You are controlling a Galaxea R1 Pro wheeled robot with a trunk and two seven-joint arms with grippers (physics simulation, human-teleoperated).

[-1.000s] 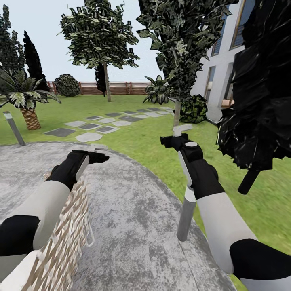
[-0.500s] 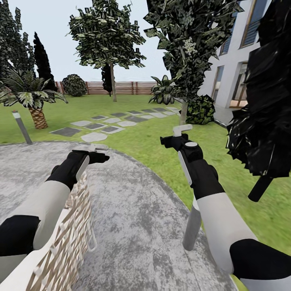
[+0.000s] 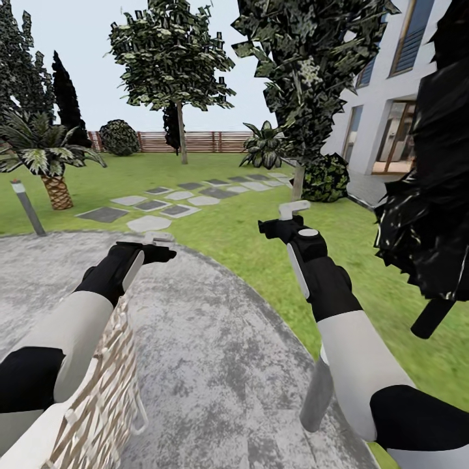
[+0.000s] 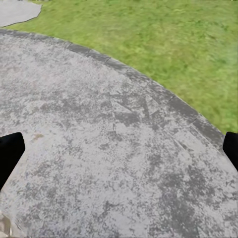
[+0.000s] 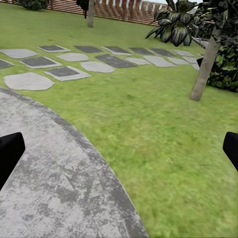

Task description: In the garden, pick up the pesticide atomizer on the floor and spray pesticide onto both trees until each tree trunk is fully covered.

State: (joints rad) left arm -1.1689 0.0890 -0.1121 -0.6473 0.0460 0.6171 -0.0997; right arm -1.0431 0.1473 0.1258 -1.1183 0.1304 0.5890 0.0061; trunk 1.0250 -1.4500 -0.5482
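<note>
Your left gripper point(image 3: 158, 246) has its fingers spread wide: in the left wrist view the two dark fingertips point(image 4: 9, 153) sit at opposite edges with nothing between them, above the mottled grey paved pad point(image 4: 99, 148). Your right gripper point(image 3: 286, 218) is likewise spread and holds nothing; in the right wrist view its fingertips point(image 5: 9, 151) frame the curved edge where the pad meets the lawn point(image 5: 163, 148).

In the head view both grippers are held forward, level with each other and well apart, left over the pad, right over the grass just past the pad's rim. A woven garden chair point(image 3: 104, 397) stands beside your left forearm. A grey post point(image 3: 317, 396) rises by the pad's edge, partly behind your right forearm.

Beyond the right gripper, a nearer tree point(image 3: 306, 58) has a pale trunk point(image 3: 298, 182) rising from the grass next to a dark round shrub point(image 3: 326, 177); the same trunk point(image 5: 204, 69) leans across the right wrist view. A second tree point(image 3: 172, 55) stands farther back, its slim trunk point(image 3: 182, 140) before the brown slatted fence point(image 3: 195, 141). Grey stepping stones point(image 3: 150, 205) run across the lawn between the pad and these trees. A short palm point(image 3: 49, 156) and a small lamp post point(image 3: 27, 207) stand to the left, and a white house point(image 3: 391, 124) to the right. A near-black leafy mass point(image 3: 430, 195) on a dark stem hangs close at the right edge.

I cannot find the pesticide atomizer in these views, so its location cannot be stated.
</note>
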